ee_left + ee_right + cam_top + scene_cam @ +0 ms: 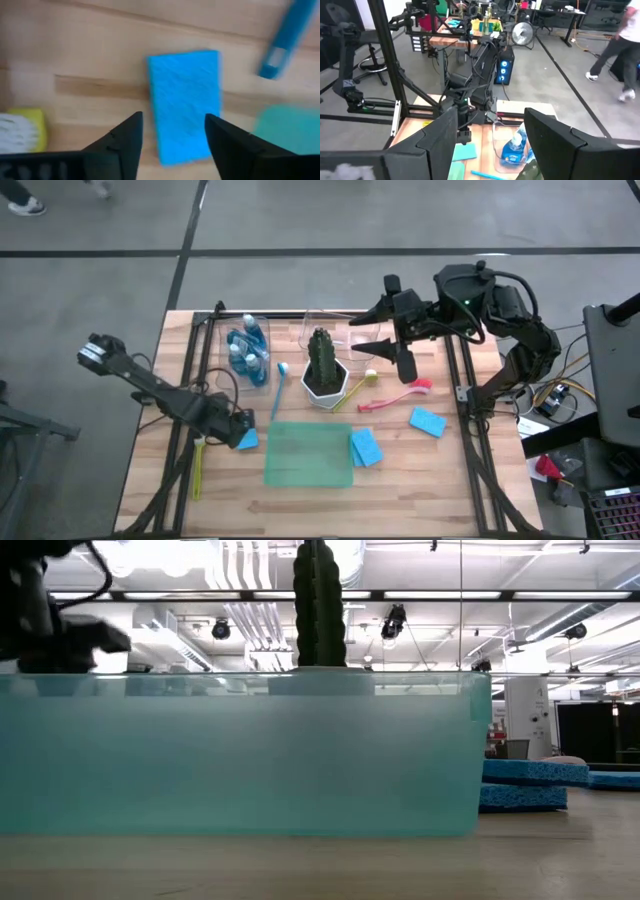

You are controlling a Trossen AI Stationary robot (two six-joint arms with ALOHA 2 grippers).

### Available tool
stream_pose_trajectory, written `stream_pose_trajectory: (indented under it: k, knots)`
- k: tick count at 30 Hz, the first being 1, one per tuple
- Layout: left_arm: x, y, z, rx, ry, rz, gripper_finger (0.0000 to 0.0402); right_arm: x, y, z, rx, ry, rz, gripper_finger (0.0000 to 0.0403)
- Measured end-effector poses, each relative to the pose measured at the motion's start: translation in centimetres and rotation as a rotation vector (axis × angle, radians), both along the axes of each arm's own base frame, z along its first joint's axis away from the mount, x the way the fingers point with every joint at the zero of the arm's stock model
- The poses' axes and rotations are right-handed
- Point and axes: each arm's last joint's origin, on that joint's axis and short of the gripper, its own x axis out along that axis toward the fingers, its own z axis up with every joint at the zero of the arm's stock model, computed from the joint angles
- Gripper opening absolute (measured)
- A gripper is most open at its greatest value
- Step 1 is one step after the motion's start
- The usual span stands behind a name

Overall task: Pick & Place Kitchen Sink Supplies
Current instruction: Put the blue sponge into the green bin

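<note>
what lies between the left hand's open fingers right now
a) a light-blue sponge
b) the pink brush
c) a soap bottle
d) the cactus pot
a: the left wrist view shows the light-blue sponge flat on the wood between the open fingers of the left hand, and the high view places that hand at a sponge beside the green mat.

This is a robotics lab or workshop: a concrete floor [400,220], exposed ceiling ducts [240,570], cluttered workbenches [465,30], a desk fan [522,34] and a black-framed wooden table [440,470].
</note>
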Motion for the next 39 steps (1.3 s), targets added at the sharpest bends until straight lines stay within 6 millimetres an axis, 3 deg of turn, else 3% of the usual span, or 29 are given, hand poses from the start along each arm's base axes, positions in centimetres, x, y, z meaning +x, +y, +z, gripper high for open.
stream_pose_trajectory:
  k: [5, 14, 19, 26, 33, 39]
  knots:
    - [-0.5, 0.4, -1.9, 0.02, 0.0, 0.019, 0.0237, 0.1, 0.0, -0.2, 0.0, 0.009, -0.001, 0.0224]
    - [-0.6, 0.6, -5.1, -0.021, -0.078, 0.02, 0.0227, 0.2, 0.0, -0.2, 0.004, 0.012, -0.003, 0.0224]
    - [-0.8, 0.7, -5.4, -0.014, -0.066, 0.011, 0.0171, 0.2, 0.0, -0.2, 0.008, 0.012, -0.004, 0.0224]
    - [-0.6, 0.7, -5.3, 0.011, -0.096, -0.027, 0.0017, 0.2, 0.0, -0.2, 0.033, 0.014, -0.01, 0.0224]
    - [-0.5, 0.8, -4.9, 0.069, -0.125, -0.064, 0.0003, 0.2, 0.0, -0.2, 0.043, 0.014, -0.013, 0.0224]
    - [0.7, 0.2, -2.4, 0.091, -0.204, -0.158, 0.0, 0.2, 0.0, -0.2, 0.067, 0.016, -0.019, 0.0224]
